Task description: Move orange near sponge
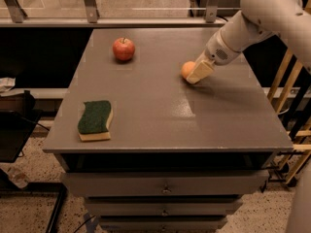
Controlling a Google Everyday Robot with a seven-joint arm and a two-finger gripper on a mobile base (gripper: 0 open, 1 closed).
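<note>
Grey tabletop (160, 115) fills most of my feed, with drawer fronts (165, 184) stacked below its near edge. Taking the middle of the top as my dial centre, the orange (186, 69) sits out at about two o'clock, resting on the surface towards the far right. The gripper (199, 72) is down at table level right against the fruit, on its four-o'clock side, and its pale cream tip covers part of the orange from where I look. I cannot tell whether it is apart, together or clamped on the fruit. The white arm (252, 18) runs in from the upper right corner, sloping down to that spot.

The sponge (95, 120) lies flat at about eight o'clock, near the front left corner, green side up with the yellow foam showing along its near edge. It is well apart from the orange, across the table. A red apple (123, 49) stands at eleven o'clock, near the far edge.
</note>
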